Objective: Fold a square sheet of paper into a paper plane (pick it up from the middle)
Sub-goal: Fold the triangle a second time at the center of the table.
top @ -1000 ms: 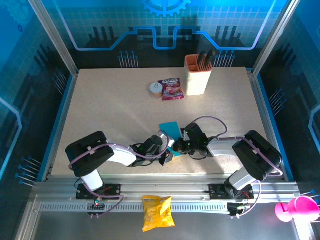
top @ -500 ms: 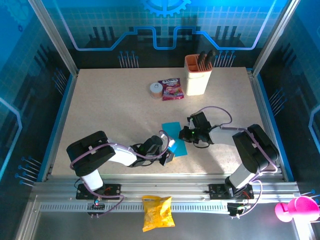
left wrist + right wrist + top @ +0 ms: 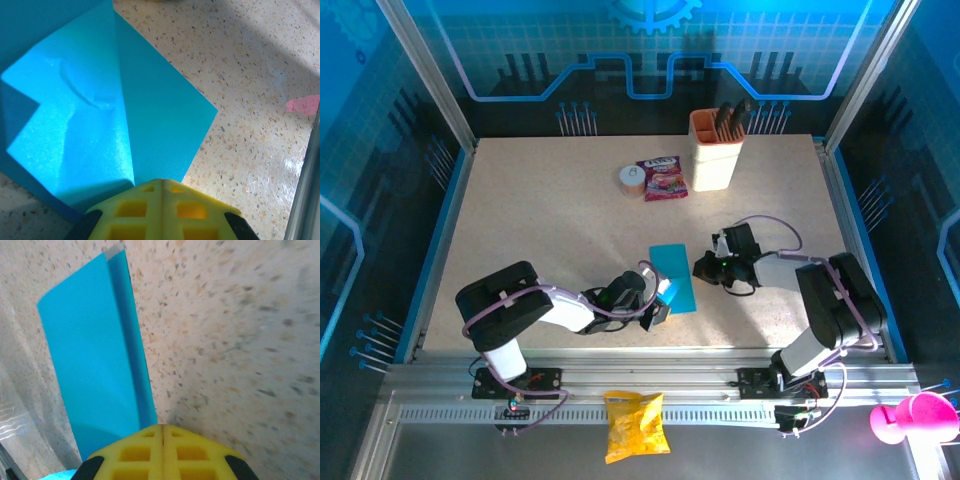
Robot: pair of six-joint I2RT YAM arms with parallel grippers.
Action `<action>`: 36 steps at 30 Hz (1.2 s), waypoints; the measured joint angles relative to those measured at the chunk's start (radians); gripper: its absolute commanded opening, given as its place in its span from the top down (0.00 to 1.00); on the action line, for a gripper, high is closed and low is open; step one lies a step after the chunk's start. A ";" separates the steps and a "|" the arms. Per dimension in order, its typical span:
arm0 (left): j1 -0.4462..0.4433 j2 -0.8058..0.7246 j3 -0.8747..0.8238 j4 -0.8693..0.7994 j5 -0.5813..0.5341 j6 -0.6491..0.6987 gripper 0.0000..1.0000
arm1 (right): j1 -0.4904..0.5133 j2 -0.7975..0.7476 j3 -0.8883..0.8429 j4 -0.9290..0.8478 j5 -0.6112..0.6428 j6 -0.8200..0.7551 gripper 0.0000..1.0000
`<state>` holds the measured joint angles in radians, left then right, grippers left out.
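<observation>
The square sheet of paper [image 3: 672, 277] lies folded on the table [image 3: 540, 230], just below the centre of the top view. A crease runs along it. The left gripper [image 3: 663, 298], fingers pressed together, meets its lower left edge — whether it pinches the sheet is unclear. The right gripper [image 3: 705, 268], likewise closed, sits just beside the right edge. A pink-red snack packet [image 3: 662, 178] and beige holder cup [image 3: 713, 152] sit upper centre.
</observation>
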<state>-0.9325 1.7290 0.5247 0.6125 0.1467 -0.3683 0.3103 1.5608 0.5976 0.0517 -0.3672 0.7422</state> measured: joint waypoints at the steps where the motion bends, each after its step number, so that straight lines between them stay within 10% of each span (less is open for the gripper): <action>1: 0.000 0.000 0.000 0.000 0.001 0.000 1.00 | -0.001 -0.029 -0.009 -0.004 0.004 0.000 1.00; 17: 0.000 0.003 0.000 0.003 0.002 0.000 1.00 | 0.253 -0.113 -0.039 0.032 0.082 0.096 1.00; 36: 0.000 -0.003 -0.016 0.018 0.007 -0.013 1.00 | 0.240 0.058 -0.009 0.118 0.060 0.134 1.00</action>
<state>-0.9321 1.7260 0.5087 0.6308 0.1539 -0.3809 0.5499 1.6184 0.5888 0.1696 -0.3069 0.8761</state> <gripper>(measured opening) 0.055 0.049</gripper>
